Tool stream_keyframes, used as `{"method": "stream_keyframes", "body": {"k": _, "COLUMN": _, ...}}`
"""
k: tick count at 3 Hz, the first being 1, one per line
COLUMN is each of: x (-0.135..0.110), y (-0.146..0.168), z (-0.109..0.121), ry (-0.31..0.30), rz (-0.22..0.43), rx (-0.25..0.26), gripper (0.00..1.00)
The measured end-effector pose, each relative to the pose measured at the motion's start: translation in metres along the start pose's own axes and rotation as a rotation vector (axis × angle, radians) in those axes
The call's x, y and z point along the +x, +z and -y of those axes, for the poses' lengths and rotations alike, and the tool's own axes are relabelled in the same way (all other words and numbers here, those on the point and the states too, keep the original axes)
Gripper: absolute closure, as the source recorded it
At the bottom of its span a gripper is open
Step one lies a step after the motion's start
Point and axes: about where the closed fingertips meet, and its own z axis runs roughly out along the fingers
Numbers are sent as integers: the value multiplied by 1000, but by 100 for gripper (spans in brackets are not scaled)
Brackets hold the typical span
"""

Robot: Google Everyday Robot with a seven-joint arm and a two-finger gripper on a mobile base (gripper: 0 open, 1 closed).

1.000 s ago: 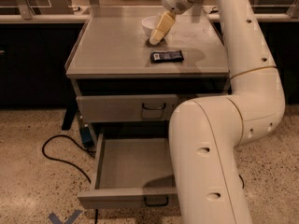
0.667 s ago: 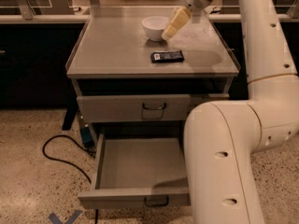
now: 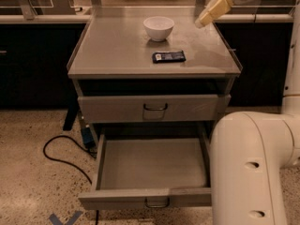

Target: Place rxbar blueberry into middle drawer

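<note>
The rxbar blueberry [image 3: 168, 56], a small flat bar in a dark wrapper with pale marks, lies on the grey cabinet top [image 3: 112, 50], just in front and right of a white bowl [image 3: 158, 27]. The middle drawer [image 3: 150, 172] is pulled out below and is bare inside; its small loop handle [image 3: 157, 203] shows at the front. My gripper [image 3: 206, 18] hangs above the top's far right corner, up and to the right of the bar, not touching it.
A shut drawer front with a loop handle [image 3: 154, 108] sits above the open drawer. My white arm [image 3: 248, 168] fills the lower right, beside the open drawer. A black cable [image 3: 61, 156] lies on the speckled floor at left. Dark counters flank the cabinet.
My gripper has moved right and up, away from the bowl and bar, to the top's far right corner. The bar and bowl have not moved.
</note>
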Motion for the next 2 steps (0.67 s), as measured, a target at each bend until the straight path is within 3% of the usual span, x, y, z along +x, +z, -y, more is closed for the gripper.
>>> {"method": "stream_keyframes", "body": {"k": 1, "x": 21, "y": 9, "z": -11, "ry": 46, "rz": 16, "rx": -37, "gripper": 0}}
{"method": "stream_keyframes", "body": {"k": 2, "x": 62, "y": 16, "z": -28, "ry": 182, "rz": 39, "rx": -82, "gripper": 0}}
